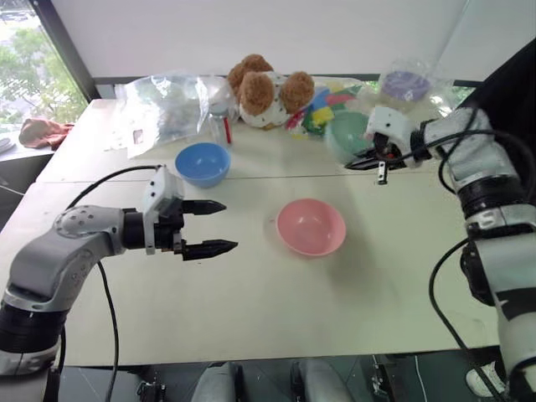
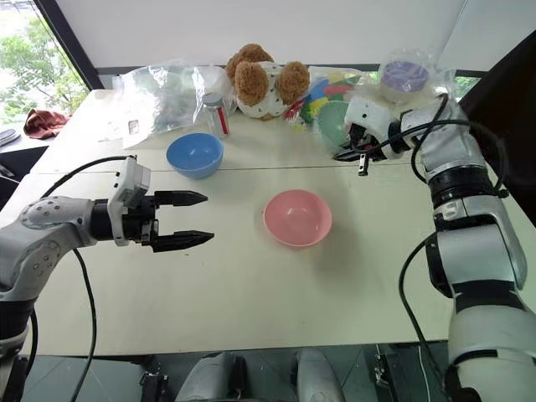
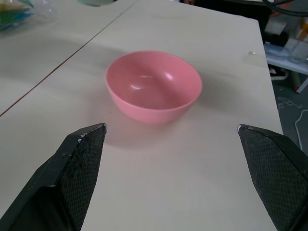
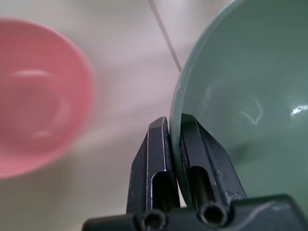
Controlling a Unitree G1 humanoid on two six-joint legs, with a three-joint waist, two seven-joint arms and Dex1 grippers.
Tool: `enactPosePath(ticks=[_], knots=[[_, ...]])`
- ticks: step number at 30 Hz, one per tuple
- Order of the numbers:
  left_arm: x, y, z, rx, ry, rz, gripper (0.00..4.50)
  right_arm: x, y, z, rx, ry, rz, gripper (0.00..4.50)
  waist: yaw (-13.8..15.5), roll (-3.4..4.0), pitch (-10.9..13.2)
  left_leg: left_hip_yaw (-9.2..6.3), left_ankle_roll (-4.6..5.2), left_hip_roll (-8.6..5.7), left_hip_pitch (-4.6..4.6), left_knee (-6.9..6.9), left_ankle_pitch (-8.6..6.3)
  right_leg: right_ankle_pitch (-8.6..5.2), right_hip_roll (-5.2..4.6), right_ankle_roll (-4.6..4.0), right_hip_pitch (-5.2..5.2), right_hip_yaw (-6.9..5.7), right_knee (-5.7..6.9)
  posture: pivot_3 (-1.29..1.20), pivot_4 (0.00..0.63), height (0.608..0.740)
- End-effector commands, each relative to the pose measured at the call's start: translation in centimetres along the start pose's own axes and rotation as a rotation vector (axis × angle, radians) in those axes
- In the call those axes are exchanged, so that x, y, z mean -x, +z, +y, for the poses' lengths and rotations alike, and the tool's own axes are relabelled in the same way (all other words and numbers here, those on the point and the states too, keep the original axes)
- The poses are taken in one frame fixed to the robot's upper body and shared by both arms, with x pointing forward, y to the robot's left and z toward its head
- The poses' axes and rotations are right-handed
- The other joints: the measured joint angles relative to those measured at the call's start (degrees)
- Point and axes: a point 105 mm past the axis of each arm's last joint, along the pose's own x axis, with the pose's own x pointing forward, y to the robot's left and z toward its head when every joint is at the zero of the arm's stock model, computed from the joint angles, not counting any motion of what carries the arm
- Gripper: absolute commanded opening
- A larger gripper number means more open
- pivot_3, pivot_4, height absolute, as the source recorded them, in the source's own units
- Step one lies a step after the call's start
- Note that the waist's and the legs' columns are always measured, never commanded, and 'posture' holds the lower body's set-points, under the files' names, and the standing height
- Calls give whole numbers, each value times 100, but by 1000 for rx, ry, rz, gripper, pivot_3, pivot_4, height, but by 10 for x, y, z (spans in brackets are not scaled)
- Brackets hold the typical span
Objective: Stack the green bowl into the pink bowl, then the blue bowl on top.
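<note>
**Green bowl pinched at its rim, pink and blue bowls on the table**

The right gripper [image 4: 174, 126] is clamped on the rim of the green bowl [image 4: 240, 96], one finger inside the wall and one outside. In the head views that bowl hangs tilted off the table [image 1: 251, 310] at about 1 o'clock from the pink bowl [image 1: 311, 226], its hollow facing the robot's left, just in front of the bags of coloured toys [image 1: 322, 105].

The pink bowl sits upright and empty near the table's middle. The blue bowl [image 1: 203, 162] stands upright at about 10 o'clock from it, well apart, near a small clear jar [image 1: 219, 121] and a brown plush bear [image 1: 266, 90] at the far edge (a crumpled clear bag [image 1: 163, 105] lies beside them).

The left gripper [image 1: 211, 227] hovers above the table at 9 o'clock from the pink bowl, its fingers spread wide and holding nothing, pointing toward that bowl.
</note>
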Motion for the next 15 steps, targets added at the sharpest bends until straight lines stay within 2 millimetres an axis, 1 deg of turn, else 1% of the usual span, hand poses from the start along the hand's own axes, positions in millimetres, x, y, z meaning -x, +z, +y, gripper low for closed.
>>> enactPosePath(ticks=[1,3,5,7,10,13,15], knots=[[4,10,1,-47,0,-16,4500,3,37,47,60,219,-98,26,32,0,0,-4,2,0,1,2,-1,0,-1,0,4,-4,0,0,150,740],[4,11,2,-49,-1,-17,4500,-1,43,69,80,291,-96,26,24,0,0,-2,2,-5,-1,9,-1,0,-7,0,5,-3,-2,0,150,740],[3,11,3,-50,-1,-18,4500,-5,45,87,100,344,-79,26,16,0,0,-1,2,-8,2,11,-1,0,-13,0,8,-2,-1,0,150,740],[3,11,3,-51,-1,-18,4500,-8,43,98,109,374,-63,26,10,0,0,-1,3,-8,4,12,-1,0,-13,0,10,-2,-1,0,150,740],[3,12,3,-52,0,-19,4500,-12,38,106,120,394,-39,26,8,0,0,-2,2,-7,7,11,-1,0,-11,-1,9,-2,0,0,150,740],[3,13,3,-53,6,-22,4500,-19,32,107,160,385,-6,26,16,-1,0,-2,3,-7,6,11,-1,-1,-10,-1,9,-2,-1,0,150,740],[3,13,4,-51,12,-26,4500,-23,33,106,169,376,-12,26,16,-1,0,-1,3,-8,6,11,-1,-1,-10,-1,9,-2,-1,0,150,740]])
